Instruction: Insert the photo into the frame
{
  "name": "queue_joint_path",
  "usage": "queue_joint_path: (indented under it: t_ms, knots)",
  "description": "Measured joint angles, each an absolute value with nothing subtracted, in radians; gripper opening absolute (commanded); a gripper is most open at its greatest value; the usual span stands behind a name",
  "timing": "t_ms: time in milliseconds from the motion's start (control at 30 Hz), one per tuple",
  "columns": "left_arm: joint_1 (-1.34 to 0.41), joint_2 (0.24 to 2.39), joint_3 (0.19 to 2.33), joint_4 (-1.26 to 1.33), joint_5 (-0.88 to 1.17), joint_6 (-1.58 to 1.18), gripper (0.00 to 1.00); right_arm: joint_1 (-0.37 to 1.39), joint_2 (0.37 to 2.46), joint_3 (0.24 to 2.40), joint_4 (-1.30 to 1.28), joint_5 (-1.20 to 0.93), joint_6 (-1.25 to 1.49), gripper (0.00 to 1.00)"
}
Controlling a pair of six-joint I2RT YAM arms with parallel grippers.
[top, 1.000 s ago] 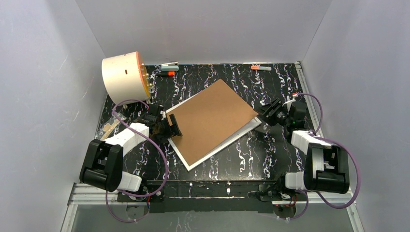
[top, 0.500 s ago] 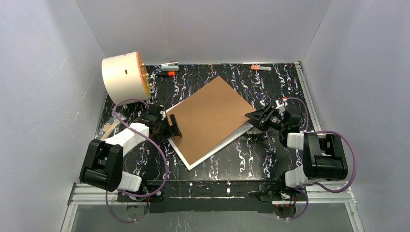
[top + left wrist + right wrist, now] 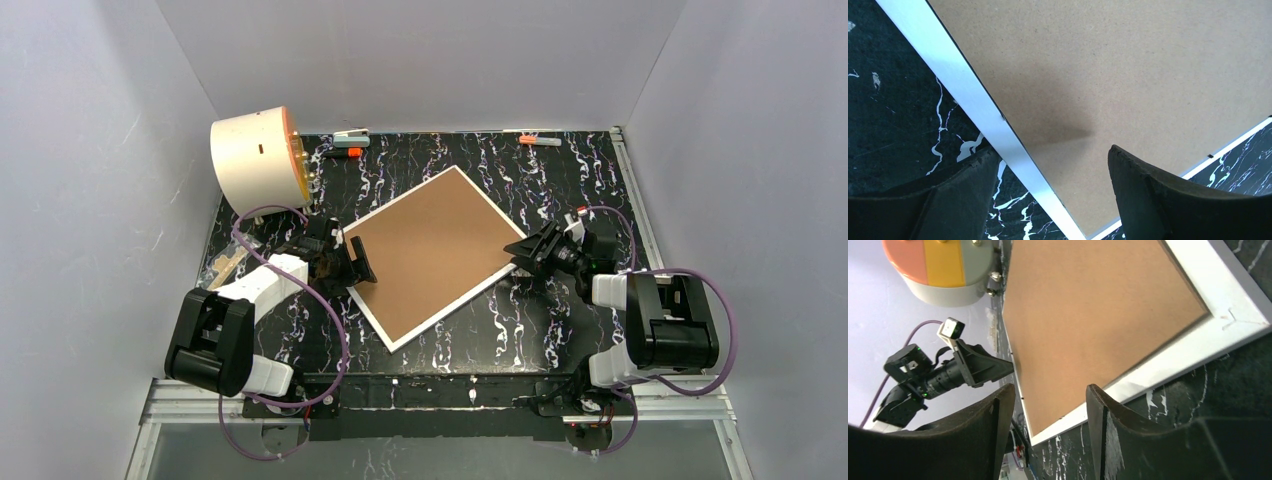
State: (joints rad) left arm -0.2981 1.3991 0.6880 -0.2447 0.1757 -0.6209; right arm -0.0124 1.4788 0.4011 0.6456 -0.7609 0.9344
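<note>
The left arm reaches forward and right from its base at the lower left, wrist low, and its left tool (image 3: 352,266) sits at the left corner of the frame (image 3: 1173,355). Its jaws gape wide, with one finger over the black marbled worktop (image 3: 560,330) outside the white rim and the other above the brown backing board (image 3: 430,250); it grips nothing. The right arm bends in from the lower right. Its right tool (image 3: 527,250) points left at the frame's right corner, its jaws about half apart with the rim showing between them and nothing held. The frame lies back-up in the middle of the picture, turned like a diamond. A cream cylinder (image 3: 250,160) with an orange rim lies on its side in the upper left; what it contains cannot be seen. A second ago the board lay skewed and overhung the frame's upper edge, and now it sits square inside the white rim. The right tool was further right, by the board's right corner, while the left tool has kept its place.
</note>
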Motion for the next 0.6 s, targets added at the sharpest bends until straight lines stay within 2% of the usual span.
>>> queue_joint_path:
  t_ms: [433,600]
  knots:
    - [-0.298,1.396,0.687,-0.247,0.163,-0.624,0.77,-0.010,1.454,0.472,0.406,-0.660,0.839,0.63]
    - [-0.301,1.380,0.686,-0.266,0.145,-0.624,0.86,-0.009,1.416,0.587,0.210,-0.568,0.799,0.66]
